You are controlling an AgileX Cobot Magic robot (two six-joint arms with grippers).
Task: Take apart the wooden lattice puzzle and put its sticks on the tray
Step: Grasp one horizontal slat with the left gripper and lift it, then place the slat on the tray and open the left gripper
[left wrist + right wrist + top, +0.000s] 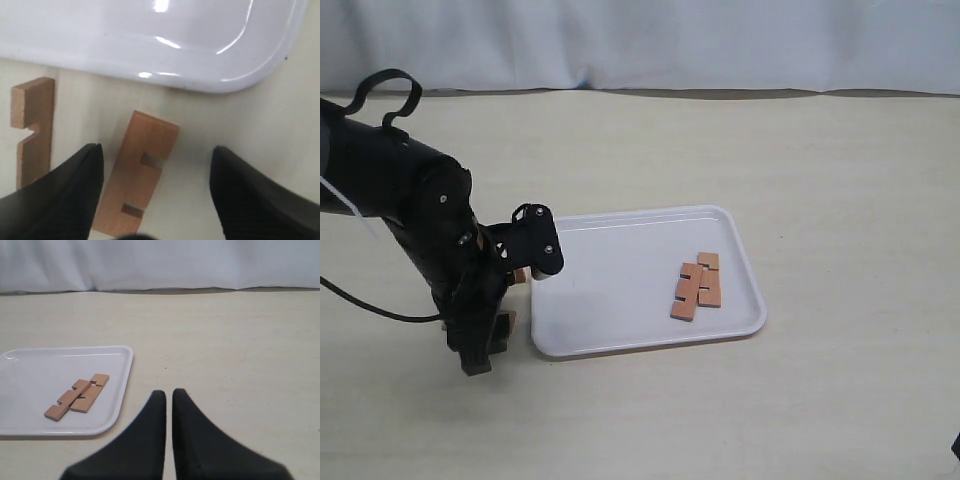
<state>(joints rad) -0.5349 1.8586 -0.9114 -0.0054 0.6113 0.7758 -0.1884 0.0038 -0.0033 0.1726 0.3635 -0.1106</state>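
Note:
No assembled lattice puzzle shows; only loose sticks are in view. Two reddish-brown notched sticks [696, 286] lie side by side on the right part of the white tray [610, 290], and the right wrist view shows these sticks [77, 396] too. Two more lie on the table off the tray's near-left corner [150, 40]. My left gripper [156, 150] points down there, open, and one stick [137, 180] lies flat between its fingers, untouched. The other stick [35, 130] lies just outside one finger. My right gripper [169, 392] is shut and empty over bare table, beside the tray [30, 375].
The left arm [430, 240] and its cable stand over the table left of the tray. A white cloth backdrop [640, 40] closes off the far edge of the table.

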